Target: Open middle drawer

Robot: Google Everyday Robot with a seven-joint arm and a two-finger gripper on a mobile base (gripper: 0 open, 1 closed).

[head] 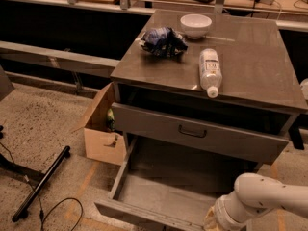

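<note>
The grey cabinet has its middle drawer pulled far out toward me. Its empty grey inside shows, and its front panel is near the bottom edge of the view. Its black handle is hidden. My gripper is at the bottom right, at the drawer's front, at the end of my white arm. The taller top drawer with a black handle stands slightly open above it. The lowest drawer is hidden.
On the cabinet top lie a clear bottle, a white bowl and a crumpled blue bag. An open cardboard box stands left of the cabinet. A black bar and a cable lie on the floor.
</note>
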